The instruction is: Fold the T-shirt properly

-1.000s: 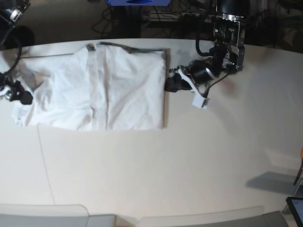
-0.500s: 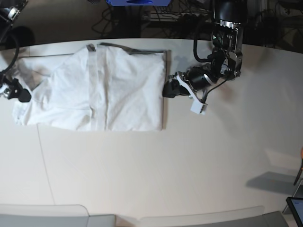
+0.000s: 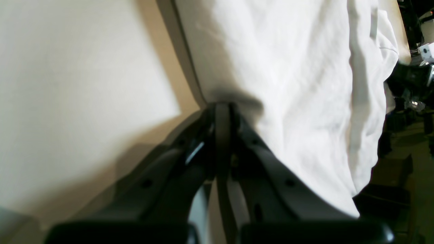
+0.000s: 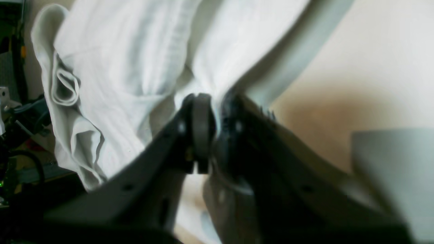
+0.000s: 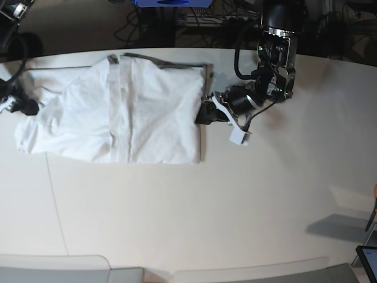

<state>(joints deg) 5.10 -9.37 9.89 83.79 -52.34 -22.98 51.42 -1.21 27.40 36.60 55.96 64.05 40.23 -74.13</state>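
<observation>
The right tool (image 4: 212, 127) is nearly closed, pinching a bit of the T-shirt (image 5: 118, 118) at the far end of the cloth. The left tool (image 3: 222, 115) is fully closed with its tip pressed to the opposite side edge; whether fabric sits between its jaws cannot be told. The shirt lies flat on the table (image 5: 235, 206), its long axis running straight between the two tools, each arm at its own end.

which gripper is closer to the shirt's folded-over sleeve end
Right. The right gripper is closed on the T-shirt at that bunched end. The left gripper, jaws together, sits at the opposite straight edge.
</observation>
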